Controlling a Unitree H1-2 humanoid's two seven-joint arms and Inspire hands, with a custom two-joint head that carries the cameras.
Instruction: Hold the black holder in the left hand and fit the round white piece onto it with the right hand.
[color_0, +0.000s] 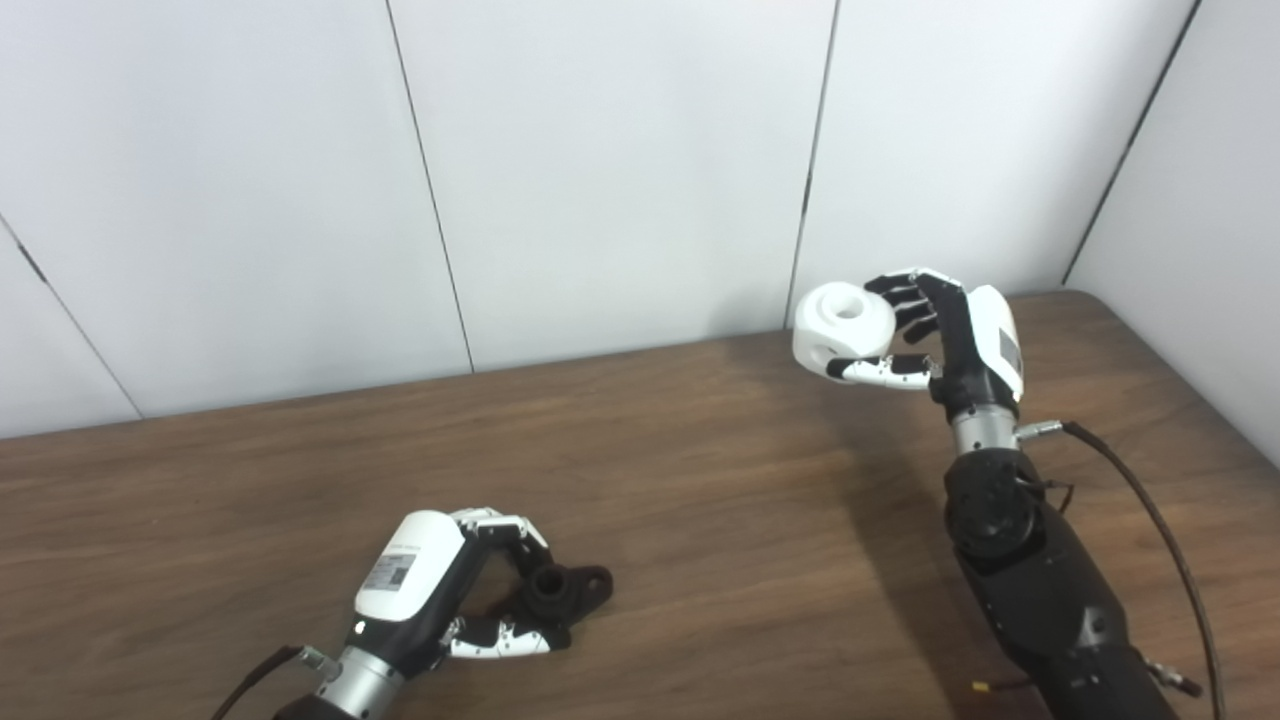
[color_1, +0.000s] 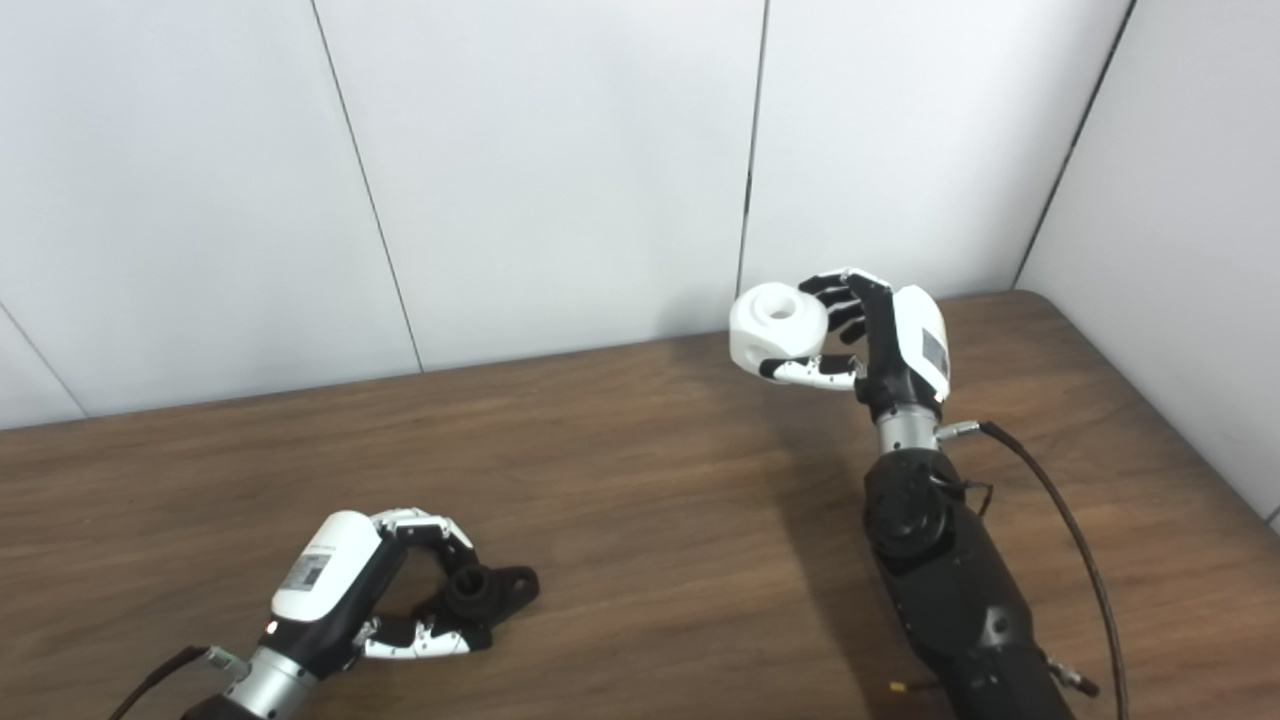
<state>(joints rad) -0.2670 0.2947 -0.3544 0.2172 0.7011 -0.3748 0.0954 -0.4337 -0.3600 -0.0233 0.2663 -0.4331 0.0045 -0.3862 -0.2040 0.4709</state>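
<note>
The black holder (color_0: 563, 592) rests on the brown table (color_0: 700, 480) at the lower left, its short tube pointing up. My left hand (color_0: 455, 585) lies low on the table, its fingers and thumb curled around the holder's near side. High above the table's back right, my right hand (color_0: 935, 335) is shut on the round white piece (color_0: 843, 327), gripping it from the right with its hole facing up. The two hands are far apart.
White wall panels (color_0: 620, 170) stand right behind the table's far edge. The table's right edge (color_0: 1190, 385) runs close to my right arm, and a black cable (color_0: 1150, 510) loops off that forearm.
</note>
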